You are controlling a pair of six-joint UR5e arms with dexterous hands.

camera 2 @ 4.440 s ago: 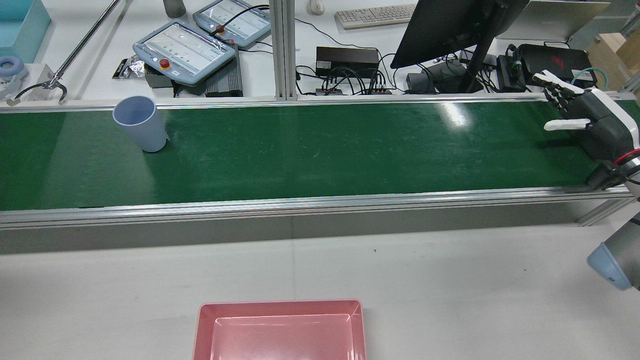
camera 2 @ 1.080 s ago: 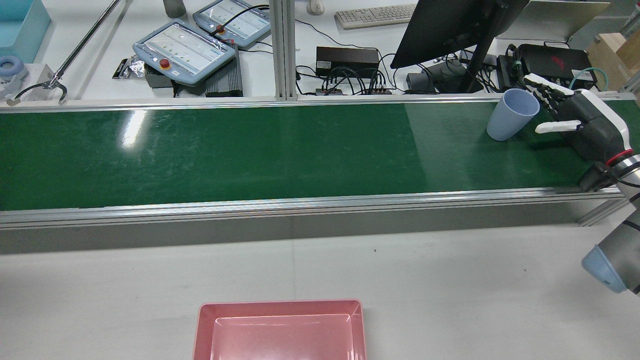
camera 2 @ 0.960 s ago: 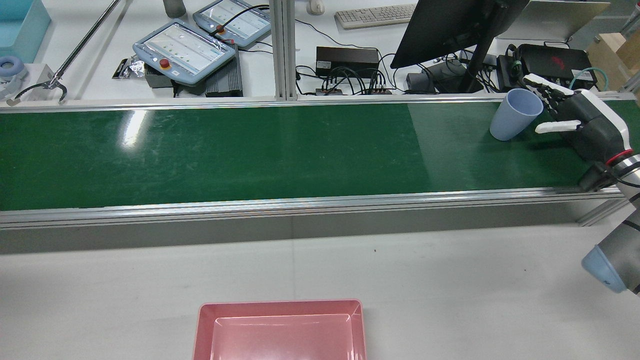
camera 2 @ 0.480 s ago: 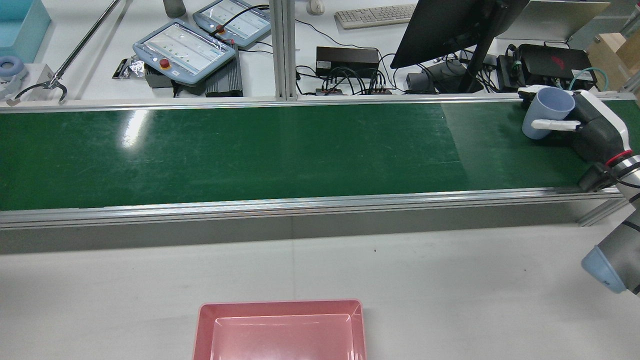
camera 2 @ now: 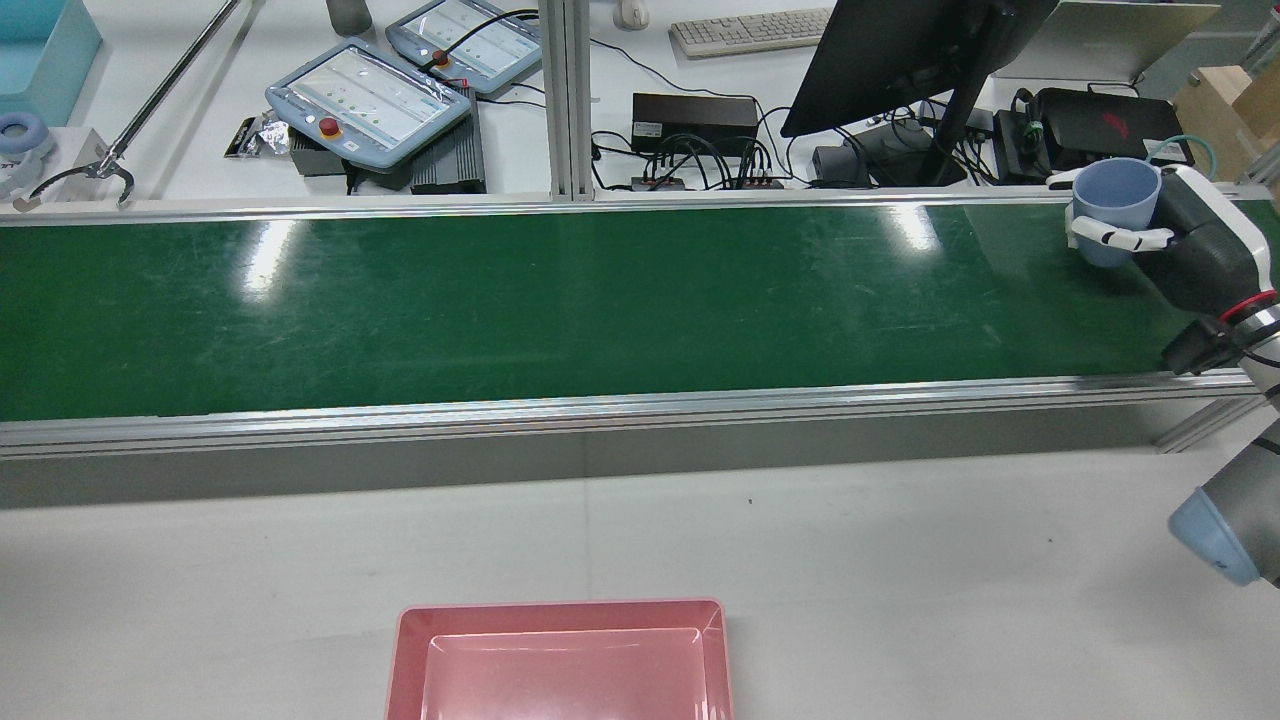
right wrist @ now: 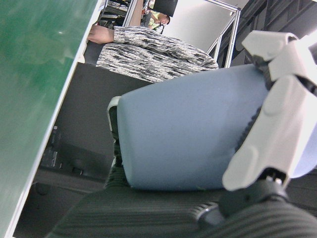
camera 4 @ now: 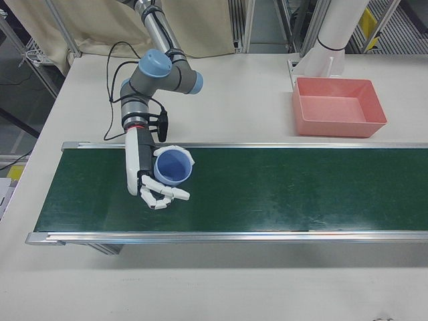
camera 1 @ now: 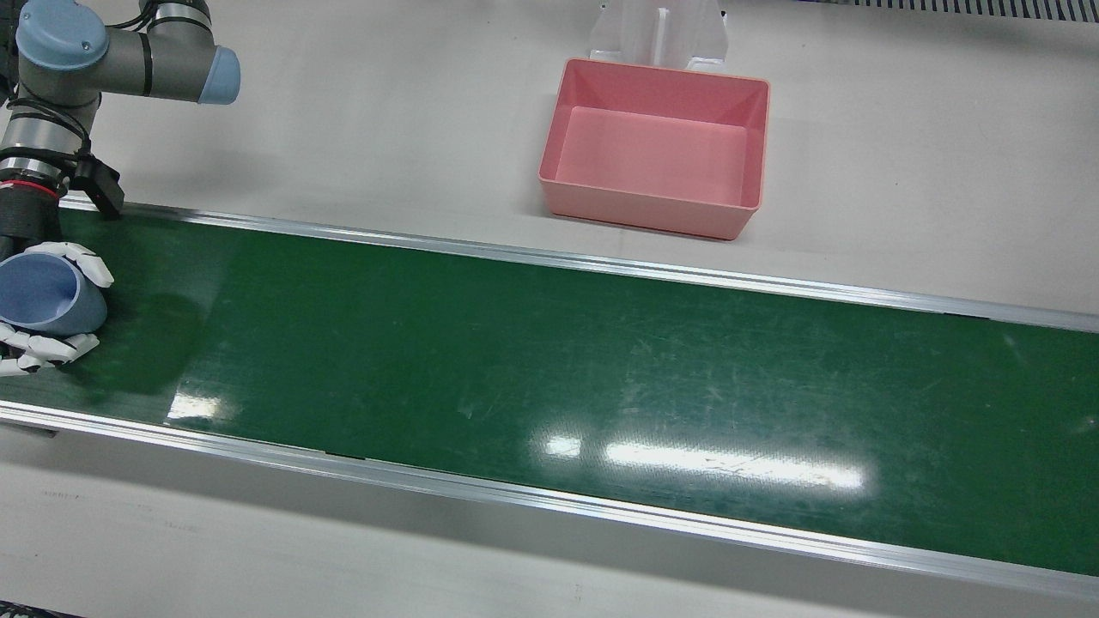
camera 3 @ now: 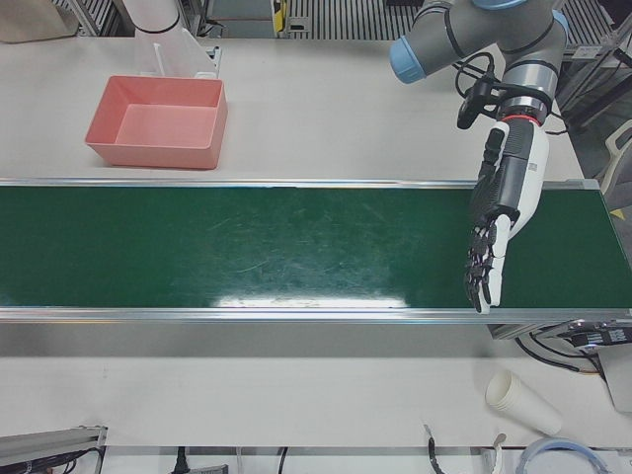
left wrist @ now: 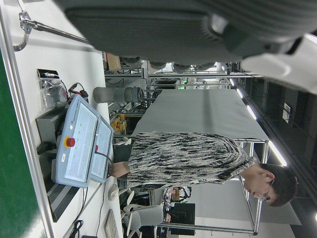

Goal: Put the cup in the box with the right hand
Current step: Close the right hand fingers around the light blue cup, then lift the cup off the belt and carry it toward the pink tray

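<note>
The light blue cup (camera 2: 1113,205) stands upright in my right hand (camera 2: 1195,255) at the right end of the green belt in the rear view. The hand's fingers (camera 2: 1120,238) wrap the cup's wall. The cup also shows in the front view (camera 1: 39,296), the right-front view (camera 4: 172,167) and the right hand view (right wrist: 198,144). The pink box (camera 2: 560,608) sits empty on the white table, near the rear view's bottom edge, and also shows in the front view (camera 1: 644,210). My left hand (camera 3: 502,212) hangs open and empty over the belt's other end.
The green conveyor belt (camera 2: 560,300) runs across the station between aluminium rails (camera 2: 600,405). A monitor, pendants and cables lie beyond the belt's far rail. A stack of paper cups (camera 3: 521,403) lies on the table near my left arm.
The cup rode the belt from the far left into my right hand. The fingers closed around it. It now sits a little higher and further right.
</note>
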